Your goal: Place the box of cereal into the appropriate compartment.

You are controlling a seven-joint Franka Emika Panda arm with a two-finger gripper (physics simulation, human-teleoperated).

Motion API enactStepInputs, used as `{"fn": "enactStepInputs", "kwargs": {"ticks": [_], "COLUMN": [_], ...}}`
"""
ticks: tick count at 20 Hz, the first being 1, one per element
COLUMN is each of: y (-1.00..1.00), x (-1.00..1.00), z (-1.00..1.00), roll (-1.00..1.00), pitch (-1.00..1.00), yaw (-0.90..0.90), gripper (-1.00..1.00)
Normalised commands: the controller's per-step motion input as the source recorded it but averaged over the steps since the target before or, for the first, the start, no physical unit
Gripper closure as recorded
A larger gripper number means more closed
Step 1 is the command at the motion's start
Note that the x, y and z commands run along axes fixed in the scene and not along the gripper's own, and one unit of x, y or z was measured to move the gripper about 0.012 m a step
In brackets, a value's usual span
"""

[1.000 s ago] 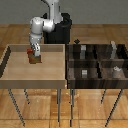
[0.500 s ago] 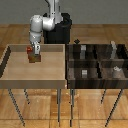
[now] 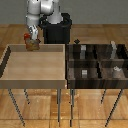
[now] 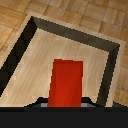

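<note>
The box of cereal [image 3: 33, 45], small with a red top and a tan front, hangs in my gripper [image 3: 32, 41] above the far corner of the wooden tray [image 3: 35, 82], on the exterior view's left. My gripper is shut on it. In the wrist view the box's red top [image 4: 66, 82] fills the middle, with the tray floor [image 4: 75, 47] below it. The compartment [image 3: 120, 54] with the tallest pale grey block [image 3: 114, 48] is the far cell of the dark brown bin on the exterior view's right, well away from my gripper.
The bin's other cells hold a shorter grey block [image 3: 82, 50], a small grey cube [image 3: 85, 73] and a whitish round item [image 3: 116, 71]. The robot's black base [image 3: 56, 30] stands behind the tray. Tray walls rise around its floor.
My gripper has risen with the box of cereal in it, lifting it off the tray floor and slightly towards the exterior view's left.
</note>
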Motion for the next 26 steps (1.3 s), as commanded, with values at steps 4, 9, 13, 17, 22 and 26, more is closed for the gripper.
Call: {"fn": "enactStepInputs", "kwargs": {"ticks": [4, 9, 13, 17, 22, 26], "y": [0.25, 1.0, 1.0, 1.0, 1.0, 1.0], "x": [0.0, 0.0, 0.0, 0.0, 0.0, 0.0], "z": [0.5, 0.0, 0.0, 0.0, 0.0, 0.0], "roll": [0.0, 0.0, 0.0, 0.0, 0.0, 0.0], "pitch": [0.0, 0.0, 0.0, 0.0, 0.0, 0.0], "yaw": [0.0, 0.0, 0.0, 0.0, 0.0, 0.0], "gripper": [1.0, 1.0, 1.0, 1.0, 1.0, 1.0]}}
